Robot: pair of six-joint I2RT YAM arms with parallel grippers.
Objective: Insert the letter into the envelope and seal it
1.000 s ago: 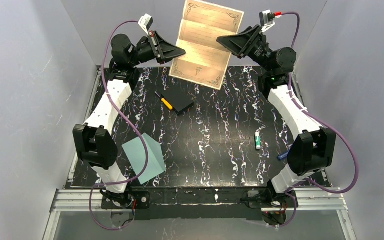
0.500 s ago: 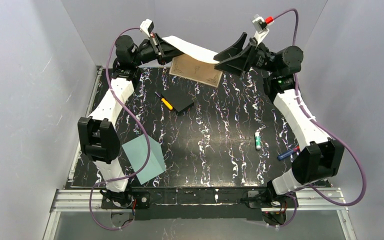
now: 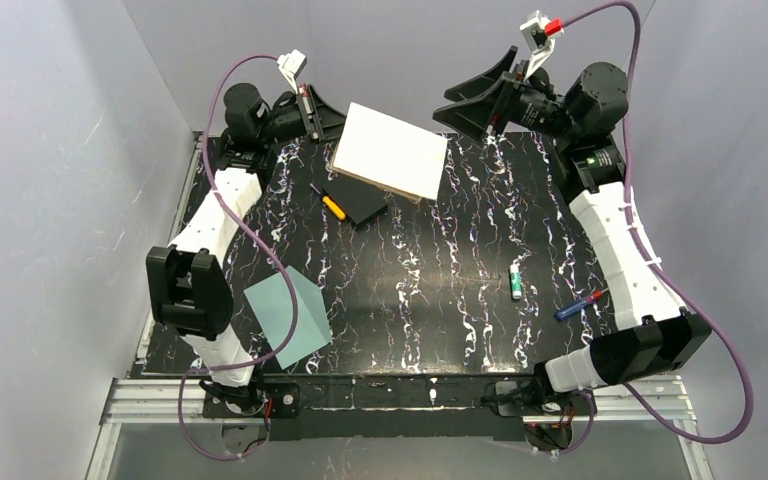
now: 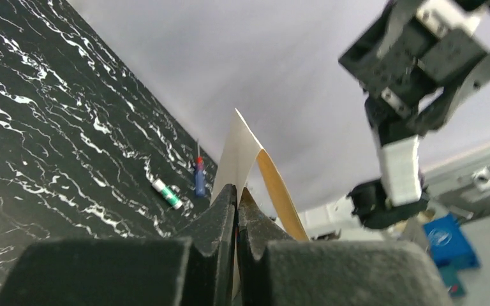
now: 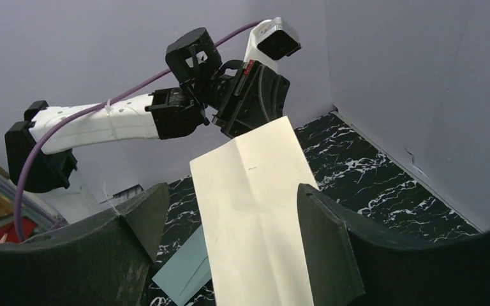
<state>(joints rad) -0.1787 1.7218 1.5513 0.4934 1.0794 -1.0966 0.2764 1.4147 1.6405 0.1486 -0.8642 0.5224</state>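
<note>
With the left gripper (image 3: 336,116), pinches the letter (image 3: 390,150) by its far-left edge, jaws squeezed tight on the paper. Holds it in the air over the far end of the table (image 3: 440,300), tilted, between the two arms. With the right gripper (image 3: 465,98), grasps nothing: stands spread wide, up and to the right of the sheet and apart from it in the top view. Frames the sheet between both fingers (image 5: 134,223) in the right wrist view, without contact.

From above, shows only the plain cream back of the letter. Hides the bordered face, save for a tan sliver inside the fold in the left wrist view. Looks folded over on itself there, white outside and tan within. Carries one long crease down the middle and a faint one across in the right wrist view. Ends just beyond the black pad (image 3: 360,203) and a yellow screwdriver (image 3: 332,206).

Leaves the envelope (image 3: 290,318) flat at the near-left of the table, its left side clear of the left arm's elbow. Cannot tell how its flap lies. Appears in the right wrist view only as a teal corner under the sheet, cut off by the frame's bottom edge
</note>
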